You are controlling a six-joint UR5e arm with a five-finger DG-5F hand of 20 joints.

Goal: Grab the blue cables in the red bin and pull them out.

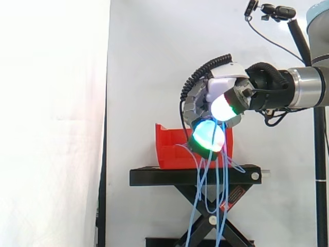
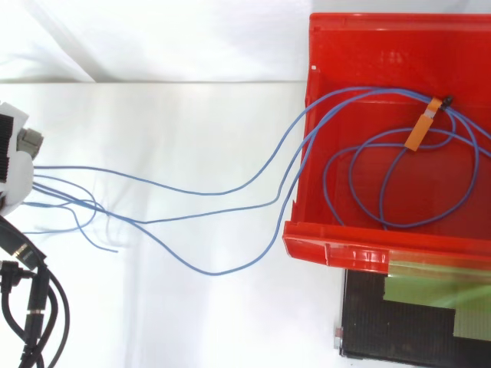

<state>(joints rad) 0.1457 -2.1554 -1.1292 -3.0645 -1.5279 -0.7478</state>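
White curtain (image 1: 51,103) behind, red bin (image 1: 169,149) on a black stand (image 1: 154,177). Hand (image 1: 226,85) is raised by the bin's right end, fingers curled tight round a bunch of blue cables (image 2: 192,192), pads (image 1: 208,135) glowing green-white. Strands hang down past the stand. In the top view they run over the bin wall, and loops with an orange tag (image 2: 420,132) lie inside.

Background stuff: a black metal scissor-lift stand (image 1: 195,176) with crossed legs, and a small red-and-white sticker (image 1: 234,197) on one leg. A plain white fabric curtain (image 1: 154,62) hangs behind it. Up in the top right corner, a little black camera (image 1: 280,11) sits on a thin black pole (image 1: 299,36). From above, the stand's top has a pale green patch (image 2: 437,290), with a smooth white surface (image 2: 153,138) off to its left
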